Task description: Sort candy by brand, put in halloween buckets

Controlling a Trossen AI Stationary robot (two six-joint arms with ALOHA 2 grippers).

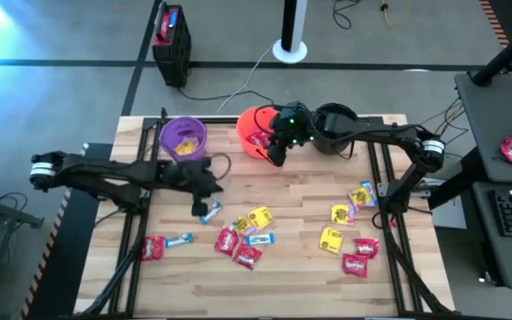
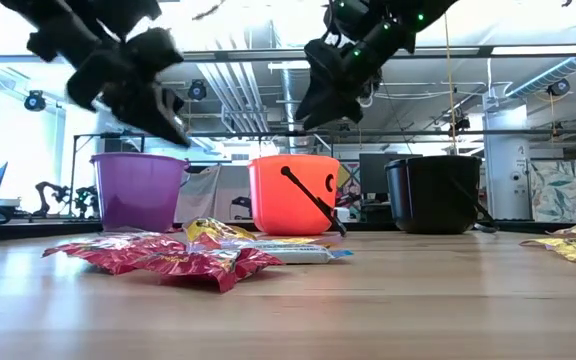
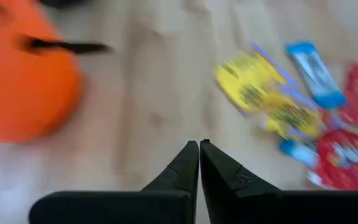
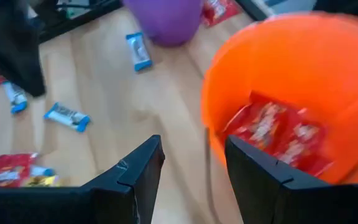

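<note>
Red-wrapped candy [image 4: 272,134] is seen inside the orange bucket [image 1: 256,132] at the table's [image 1: 283,284] twelve o'clock edge; loose packets [image 1: 247,233] lie toward six o'clock. The right pincer [image 1: 278,153], partly open and empty, hangs at the bucket's four o'clock. The left pincer [image 3: 199,149], pinched shut on nothing, is nearer the blue packet [image 1: 210,212] beside it.

**Count of buckets and candy**

Three buckets stand in a row: one purple bucket [image 1: 183,138], one orange bucket [image 1: 256,132], one black bucket [image 1: 334,126]. On the tabletop [image 1: 292,276] lie roughly six red packets [image 1: 358,264], four yellow packets [image 1: 331,240] and four blue-and-white packets [image 1: 179,240], though overlaps blur the tally. Two arms, each with two fingers.
</note>
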